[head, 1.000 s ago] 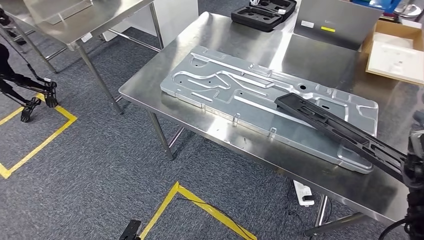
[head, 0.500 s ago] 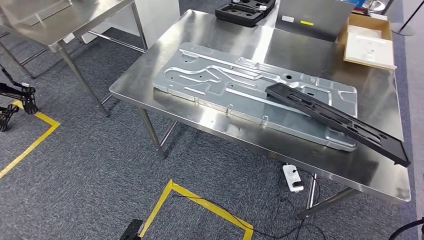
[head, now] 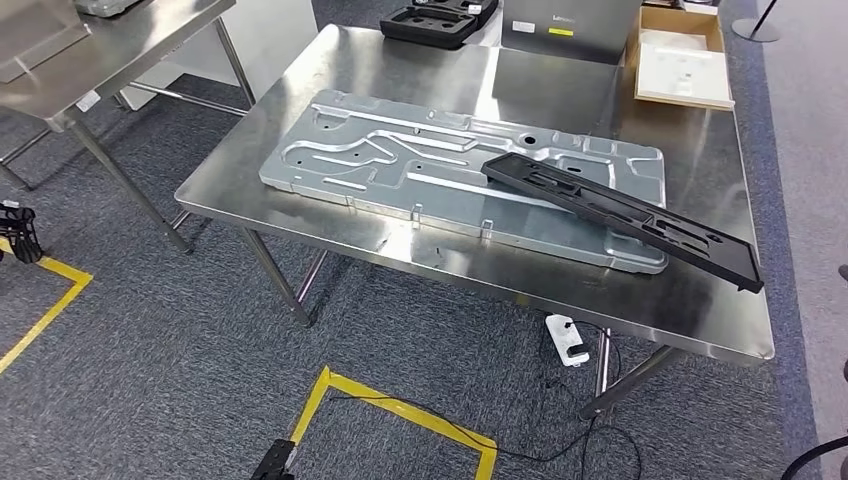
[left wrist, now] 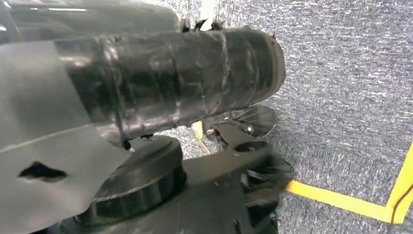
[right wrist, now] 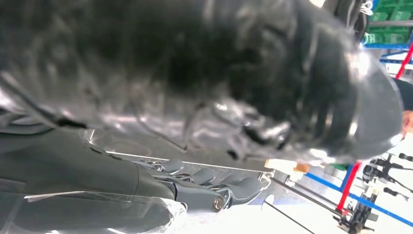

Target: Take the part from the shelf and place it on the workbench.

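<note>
The long black plastic part (head: pixel 620 215) lies slantwise on the steel workbench (head: pixel 560 90). Its far end rests on a large stamped metal plate (head: pixel 400 170), and its near end reaches the bench's right front corner. No hand touches it. In the right wrist view my right hand (right wrist: pixel 209 187) shows dark fingers stretched out with nothing in them. In the left wrist view my left hand (left wrist: pixel 253 151) hangs over the grey carpet, blurred, its fingers apart and holding nothing.
A black moulded case (head: pixel 435 20), a grey box (head: pixel 570 15) and an open cardboard box (head: pixel 680 55) sit at the bench's far edge. A second steel table (head: pixel 80 50) stands at the left. Yellow floor tape (head: pixel 400 410) and a power strip (head: pixel 567 338) lie below.
One second ago my right hand held the part's near end at the picture's right edge; it has let go and the part lies on the bench. The camera has drawn back and shifted.
</note>
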Robot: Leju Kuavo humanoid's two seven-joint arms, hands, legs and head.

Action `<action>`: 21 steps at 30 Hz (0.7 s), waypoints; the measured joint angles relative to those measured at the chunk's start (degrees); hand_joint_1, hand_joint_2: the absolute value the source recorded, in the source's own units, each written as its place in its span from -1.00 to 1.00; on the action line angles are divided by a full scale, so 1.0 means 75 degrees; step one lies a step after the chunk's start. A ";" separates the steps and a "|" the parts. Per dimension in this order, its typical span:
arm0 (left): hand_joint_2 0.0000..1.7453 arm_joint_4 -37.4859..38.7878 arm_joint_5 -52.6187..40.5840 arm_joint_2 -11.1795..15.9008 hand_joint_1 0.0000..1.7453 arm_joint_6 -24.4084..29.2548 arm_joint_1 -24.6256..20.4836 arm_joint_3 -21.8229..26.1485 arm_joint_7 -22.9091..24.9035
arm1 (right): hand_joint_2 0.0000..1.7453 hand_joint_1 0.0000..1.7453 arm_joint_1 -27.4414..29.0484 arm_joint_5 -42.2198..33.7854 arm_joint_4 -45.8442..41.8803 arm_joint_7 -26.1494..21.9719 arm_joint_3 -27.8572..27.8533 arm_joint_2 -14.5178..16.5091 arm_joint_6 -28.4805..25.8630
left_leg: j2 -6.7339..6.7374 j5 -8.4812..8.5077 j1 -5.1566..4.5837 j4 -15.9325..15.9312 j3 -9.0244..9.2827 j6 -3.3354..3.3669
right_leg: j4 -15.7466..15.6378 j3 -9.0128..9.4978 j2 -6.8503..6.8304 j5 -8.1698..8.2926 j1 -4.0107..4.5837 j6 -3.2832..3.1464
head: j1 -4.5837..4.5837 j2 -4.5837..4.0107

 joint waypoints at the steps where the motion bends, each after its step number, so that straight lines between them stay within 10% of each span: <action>1: -1.00 0.0000 0.0028 -0.0001 -1.00 0.0028 -0.0007 0.0001 0.0034 | -1.00 -1.00 -0.0001 -0.0045 0.0000 -0.0026 -0.0015 0.0004 -0.0011 | -0.0035 0.0121 -0.0014 -0.0380 0.0171 0.0040 | -0.0001 -0.0016 0.0023 0.0016 0.0003 0.0032 | 0.0000 0.0000; 6: -1.00 0.0000 0.0064 -0.0018 -1.00 0.0100 -0.0018 0.0001 0.0155 | -1.00 -1.00 0.0012 -0.0196 0.0000 -0.0118 -0.0108 0.0042 -0.0045 | -0.0029 0.0337 -0.0027 -0.0791 0.0250 0.0235 | 0.0013 -0.0125 0.0022 0.0021 -0.0016 0.0270 | 0.0011 0.0001; 11: -1.00 0.0000 0.0053 -0.0034 -1.00 0.0160 -0.0019 0.0001 0.0245 | -1.00 -1.00 0.0032 -0.0446 0.0000 -0.0275 -0.0200 0.0095 -0.0128 | 0.0057 0.0530 -0.0019 -0.0829 0.0040 0.0359 | 0.1727 -0.0705 -0.0098 -0.1068 -0.0014 0.0367 | 0.0046 -0.0001; 16: -1.00 0.0000 0.0011 -0.0033 -1.00 0.0203 -0.0032 0.0001 0.0297 | -1.00 -1.00 0.0034 -0.0509 -0.0007 -0.0374 -0.0212 0.0111 -0.0026 | 0.0073 0.0598 -0.0015 -0.0490 -0.0344 0.0246 | 0.0271 0.0281 -0.0150 -0.0538 -0.0035 0.0409 | 0.0049 0.0001; 21: -1.00 0.0000 0.0033 0.0014 -1.00 0.0206 -0.0029 0.0001 0.0289 | -1.00 -1.00 -0.0023 -0.0681 -0.0028 -0.0521 -0.0162 0.0163 0.0025 | 0.0045 0.0638 -0.0025 -0.0382 -0.0499 0.0016 | 0.0068 0.0220 -0.0148 -0.0319 -0.0019 0.0144 | 0.0037 0.0001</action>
